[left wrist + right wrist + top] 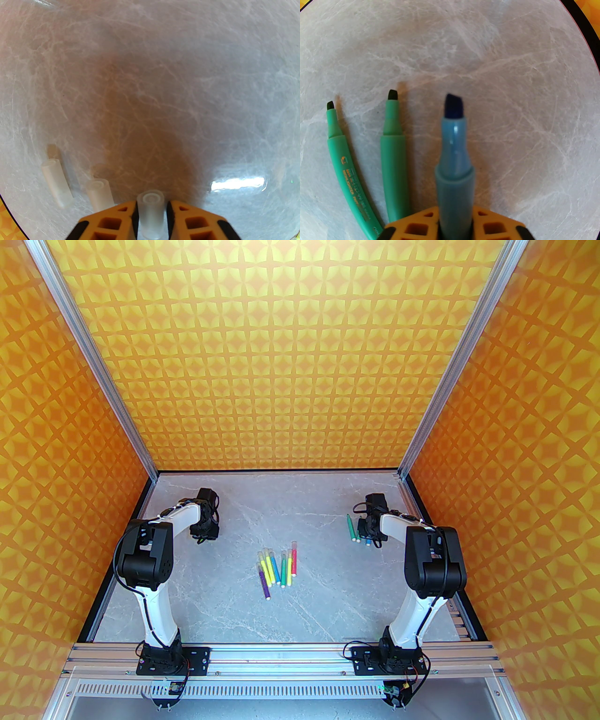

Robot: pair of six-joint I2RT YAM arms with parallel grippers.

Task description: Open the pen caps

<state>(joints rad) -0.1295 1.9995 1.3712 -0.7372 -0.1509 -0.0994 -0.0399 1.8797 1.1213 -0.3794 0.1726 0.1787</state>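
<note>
Depositing step was judged in hand. Left fingers (151, 207) flanked 1 cap (150, 199), right fingers (455, 216) 1 uncapped blue pen (454, 164); clamping could not be told. Next: fetch capped pens (277, 566).

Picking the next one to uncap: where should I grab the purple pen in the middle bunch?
Probably the purple pen by its near, white-plugged end, from above: it lies flat, and that end pokes out past the yellow pen beside it.

Bright, even light is seen throughout. On the tabletop (222, 93) a white glare patch is reflected and an orange-tinted shadow is cast; the pen caps (56, 180) are softly blurred, and the edges are fisheye-bent.
</note>
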